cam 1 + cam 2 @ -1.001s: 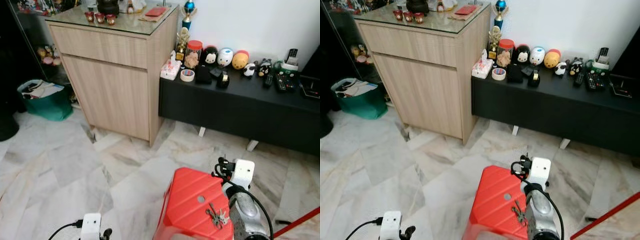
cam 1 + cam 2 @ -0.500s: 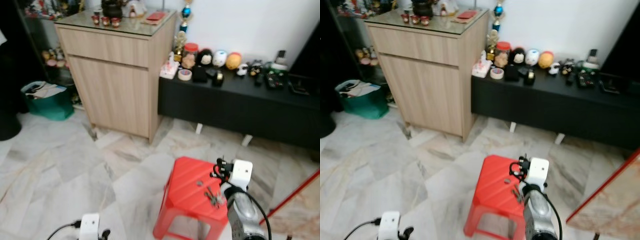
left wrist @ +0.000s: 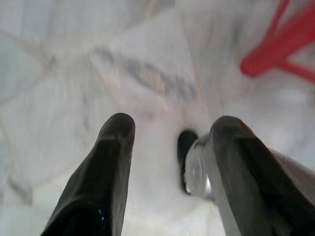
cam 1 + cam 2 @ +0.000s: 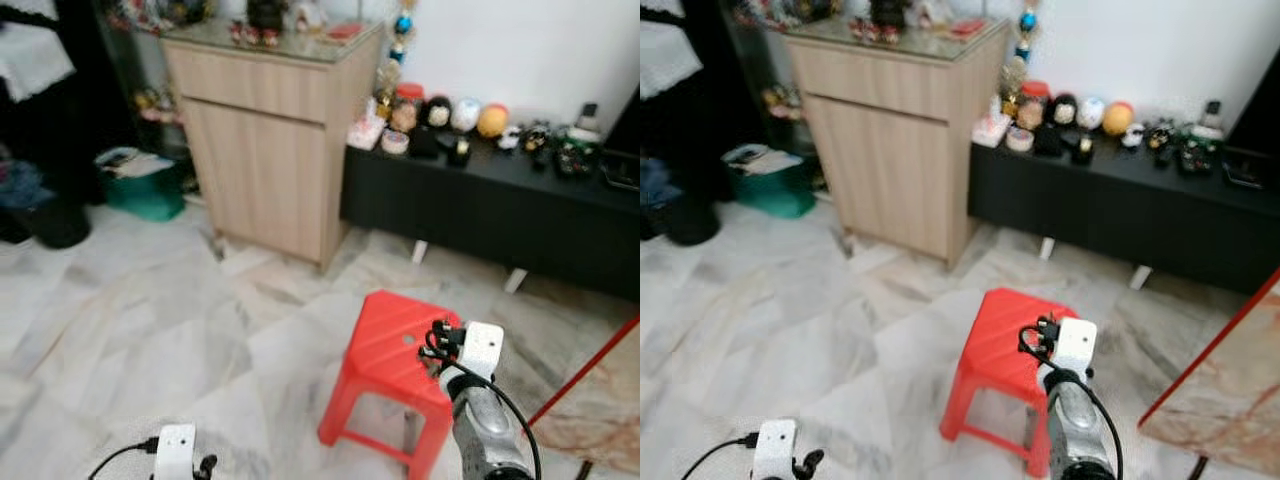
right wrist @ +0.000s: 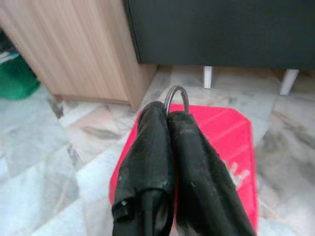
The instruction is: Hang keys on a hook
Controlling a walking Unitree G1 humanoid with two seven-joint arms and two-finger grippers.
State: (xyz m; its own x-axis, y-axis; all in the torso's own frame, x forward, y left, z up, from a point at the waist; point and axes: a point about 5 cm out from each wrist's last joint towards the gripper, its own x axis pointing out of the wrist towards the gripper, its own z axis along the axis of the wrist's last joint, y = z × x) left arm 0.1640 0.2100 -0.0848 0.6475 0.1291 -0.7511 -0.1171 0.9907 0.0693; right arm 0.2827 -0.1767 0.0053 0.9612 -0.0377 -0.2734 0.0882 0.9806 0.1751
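Note:
My right gripper (image 5: 166, 114) is shut on a metal hook; its curved end sticks out between the two black fingertips. It hangs just above the top of the red plastic stool (image 4: 392, 345). In the eye views the right arm (image 4: 478, 400) rises at the stool's right side, and its wrist hides the fingers. My left gripper (image 3: 173, 125) is open and empty, low over the marble floor (image 4: 150, 300) near one red stool leg (image 3: 275, 49). The left wrist (image 4: 177, 450) shows at the bottom edge.
A light wooden cabinet (image 4: 270, 140) stands at the back. Beside it is a low black bench (image 4: 500, 210) lined with toys and remotes. A green bag (image 4: 145, 188) and a dark bin (image 4: 50, 222) sit at the left. A red-edged marble slab (image 4: 1230, 390) is close on the right.
The whole view has pulled back and swung, so the stool looks smaller and its legs show. The keys that lay on the stool top by my right wrist are still there.

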